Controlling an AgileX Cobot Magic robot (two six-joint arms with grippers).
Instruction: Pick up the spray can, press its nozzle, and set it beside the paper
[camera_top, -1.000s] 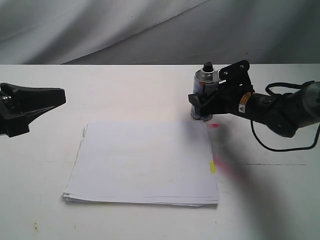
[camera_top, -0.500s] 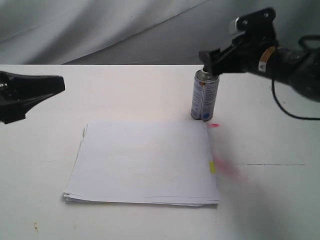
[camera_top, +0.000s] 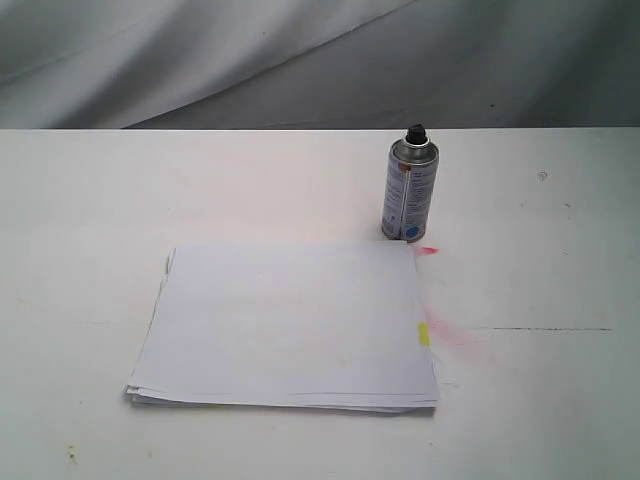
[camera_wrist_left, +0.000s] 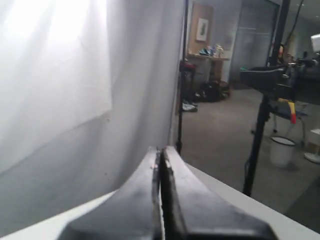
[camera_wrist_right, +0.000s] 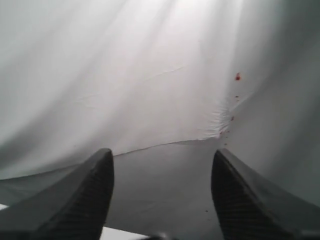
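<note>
Spray can (camera_top: 409, 192): upright on white table (camera_top: 90, 200), just beyond paper (camera_top: 285, 320) stack's far right corner. Left gripper (camera_wrist_left: 160, 152): fingers clenched together, empty. Right gripper (camera_wrist_right: 161, 162): fingers spread, empty.

fingers (camera_wrist_left: 142, 200) pressed together, white curtain (camera_wrist_left: 55, 75) behind

White table (camera_top: 90, 200), paper stack (camera_top: 285, 320) lying flat, spray can (camera_top: 408, 195) upright just beside its corner

Left wrist view: my left end effector (camera_wrist_left: 161, 152), its two dark fingers (camera_wrist_left: 145, 200) pressed flat together along their whole length. Right wrist view: my right end effector (camera_wrist_right: 162, 155), jaws standing well apart, textured inner pads (camera_wrist_right: 100, 190) facing each other, empty.
</note>
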